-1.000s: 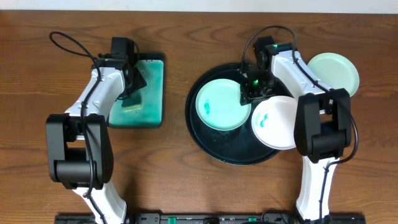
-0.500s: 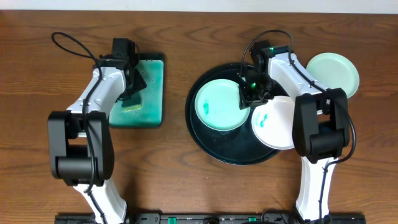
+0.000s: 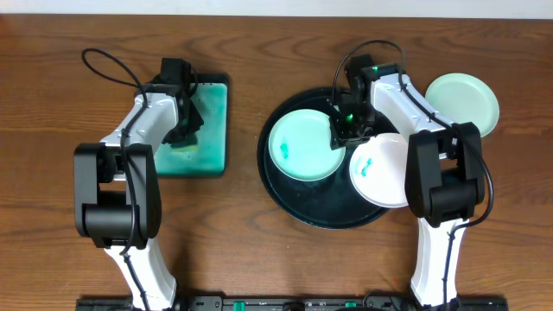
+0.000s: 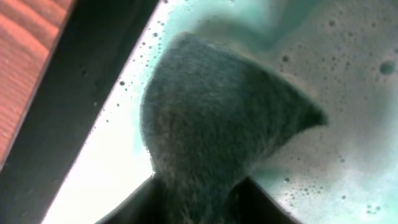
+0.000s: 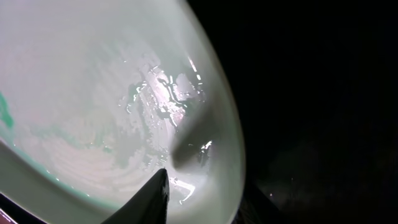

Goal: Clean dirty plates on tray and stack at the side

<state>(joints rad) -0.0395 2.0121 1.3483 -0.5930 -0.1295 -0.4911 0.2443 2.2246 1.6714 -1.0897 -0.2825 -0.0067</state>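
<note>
On the large round black tray [image 3: 318, 206] lie a mint-green plate [image 3: 301, 147] with a teal smear and a white plate [image 3: 389, 173] with a teal smear. My right gripper [image 3: 347, 128] is part open around the mint-green plate's right rim; in the right wrist view the wet rim [image 5: 214, 124] runs between the jaws of the gripper [image 5: 205, 193]. Another mint-green plate [image 3: 464, 102] rests on the wooden tabletop to the right of the tray. My left gripper [image 3: 183, 130] is down in the rectangular tray, shut on the dark sponge [image 4: 217, 112], which bulges out ahead of the jaws.
The rectangular dark-rimmed tray [image 3: 212, 130] holds foamy teal water [image 4: 336, 68] and stands at the left. The white plate overhangs the black tray's right rim. Both arm bases stand at the near table edge.
My left gripper has closed on the sponge in the rectangular tray. The right gripper has shifted slightly left with the mint-green plate's rim in it.
</note>
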